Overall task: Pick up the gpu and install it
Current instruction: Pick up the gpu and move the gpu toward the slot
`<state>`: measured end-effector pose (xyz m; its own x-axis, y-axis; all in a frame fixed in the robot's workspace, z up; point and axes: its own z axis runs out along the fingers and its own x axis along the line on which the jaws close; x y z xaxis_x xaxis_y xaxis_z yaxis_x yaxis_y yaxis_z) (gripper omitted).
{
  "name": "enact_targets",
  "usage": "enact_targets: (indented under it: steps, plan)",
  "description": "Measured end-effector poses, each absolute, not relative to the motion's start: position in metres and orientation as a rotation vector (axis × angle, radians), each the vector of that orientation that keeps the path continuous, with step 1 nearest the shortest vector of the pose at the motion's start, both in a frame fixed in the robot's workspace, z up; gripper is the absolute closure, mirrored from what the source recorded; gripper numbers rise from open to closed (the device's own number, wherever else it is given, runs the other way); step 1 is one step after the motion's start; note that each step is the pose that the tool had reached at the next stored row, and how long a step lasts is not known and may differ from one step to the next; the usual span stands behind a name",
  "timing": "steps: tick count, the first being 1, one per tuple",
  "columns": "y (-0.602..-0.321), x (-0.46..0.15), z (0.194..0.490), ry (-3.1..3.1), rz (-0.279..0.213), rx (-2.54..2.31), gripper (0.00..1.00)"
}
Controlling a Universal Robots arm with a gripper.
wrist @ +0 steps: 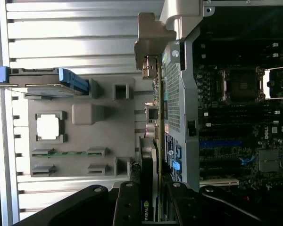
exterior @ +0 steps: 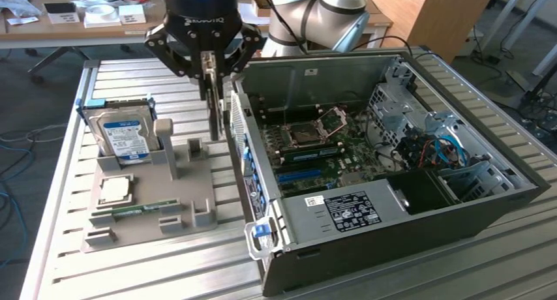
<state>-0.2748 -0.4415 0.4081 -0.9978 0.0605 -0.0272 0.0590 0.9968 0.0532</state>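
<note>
My gripper [exterior: 211, 70] is shut on the gpu [exterior: 213, 107], a thin dark card that hangs upright and edge-on. It hangs over the gap between the grey parts fixture [exterior: 174, 202] and the case, right beside the rear wall of the open computer case [exterior: 392, 182]. In the wrist view the fingers [wrist: 129, 202] clamp the card's green-logo edge [wrist: 148, 188], and the card runs away from the camera along the outside of the case's perforated rear panel [wrist: 173, 94]. The motherboard [exterior: 317, 140] with its blue slots [wrist: 219, 142] lies inside the case, beyond that wall.
A blue-labelled hard drive [exterior: 124, 134] stands in the fixture on the exterior view's left. Nearer the front of the fixture lie a processor chip [exterior: 115, 189] and a green memory stick [exterior: 139, 210]. The slatted metal table [exterior: 156, 274] carries everything. The arm's base [exterior: 314, 16] stands behind the case.
</note>
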Motion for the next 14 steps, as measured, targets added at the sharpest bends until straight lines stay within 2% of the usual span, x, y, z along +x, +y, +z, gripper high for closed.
enact_targets:
  steps: [14]
  plan:
    - [-0.44,-0.251,0.413,3.11,0.098,0.093,0.73]
